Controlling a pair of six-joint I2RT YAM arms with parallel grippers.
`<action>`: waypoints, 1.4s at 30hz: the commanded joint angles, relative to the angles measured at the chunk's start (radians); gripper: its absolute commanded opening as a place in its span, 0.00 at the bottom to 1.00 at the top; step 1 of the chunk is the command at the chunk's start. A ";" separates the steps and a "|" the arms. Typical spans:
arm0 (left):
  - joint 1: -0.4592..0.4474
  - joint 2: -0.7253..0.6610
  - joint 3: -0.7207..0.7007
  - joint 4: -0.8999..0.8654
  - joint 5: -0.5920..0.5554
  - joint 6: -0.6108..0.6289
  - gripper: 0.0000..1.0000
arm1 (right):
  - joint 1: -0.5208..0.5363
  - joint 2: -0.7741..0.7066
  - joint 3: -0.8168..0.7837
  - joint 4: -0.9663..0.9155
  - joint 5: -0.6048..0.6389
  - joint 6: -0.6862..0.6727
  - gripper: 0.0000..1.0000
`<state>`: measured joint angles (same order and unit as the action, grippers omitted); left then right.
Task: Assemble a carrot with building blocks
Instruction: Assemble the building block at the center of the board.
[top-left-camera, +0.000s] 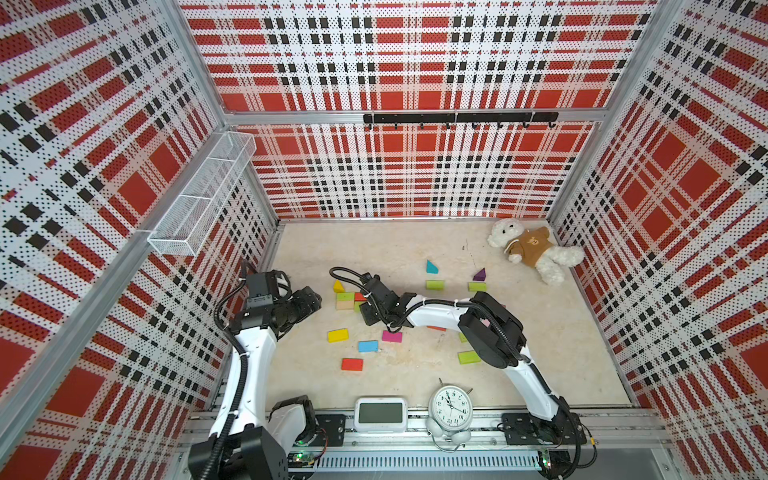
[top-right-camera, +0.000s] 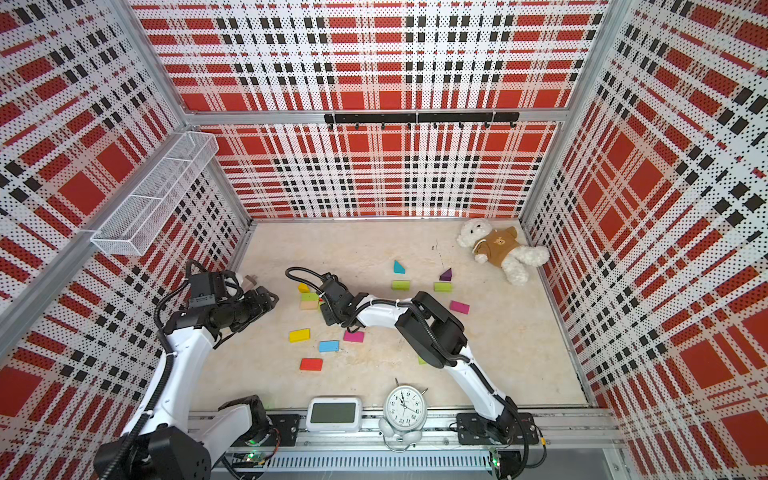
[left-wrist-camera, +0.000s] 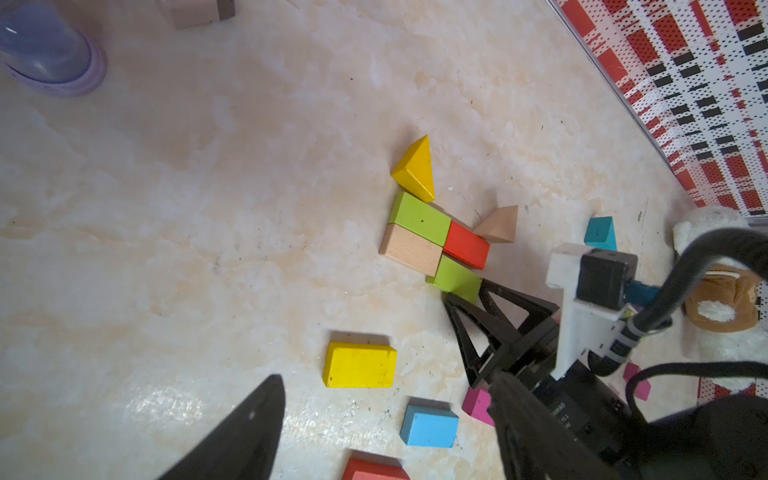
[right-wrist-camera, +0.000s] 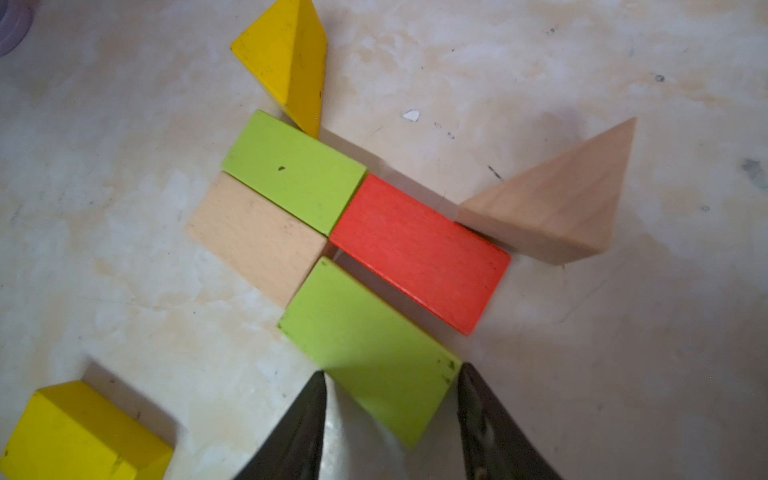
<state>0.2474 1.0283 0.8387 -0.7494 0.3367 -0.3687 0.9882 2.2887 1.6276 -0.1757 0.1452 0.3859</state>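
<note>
Two right fingers (right-wrist-camera: 291, 436) cropped, straddling lime brick (right-wrist-camera: 370, 349)

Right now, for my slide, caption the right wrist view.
Right gripper straddles a lime brick beside a red brick.

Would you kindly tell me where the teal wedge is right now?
In both top views the teal wedge stands toward the back of the table, just behind a lime brick and left of the purple wedge.
</note>
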 joint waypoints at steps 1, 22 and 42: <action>0.003 0.002 0.016 0.002 0.009 0.013 0.81 | 0.005 0.022 0.017 -0.001 0.020 0.005 0.53; -0.013 0.015 0.016 0.005 0.004 0.013 0.81 | 0.004 0.018 0.031 0.013 0.022 -0.030 0.54; -0.148 0.021 0.018 -0.026 -0.152 -0.063 0.82 | -0.008 -0.403 -0.238 0.104 -0.002 -0.042 0.68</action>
<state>0.1425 1.0500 0.8387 -0.7502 0.2703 -0.3931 0.9871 1.9877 1.4250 -0.1402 0.1581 0.3542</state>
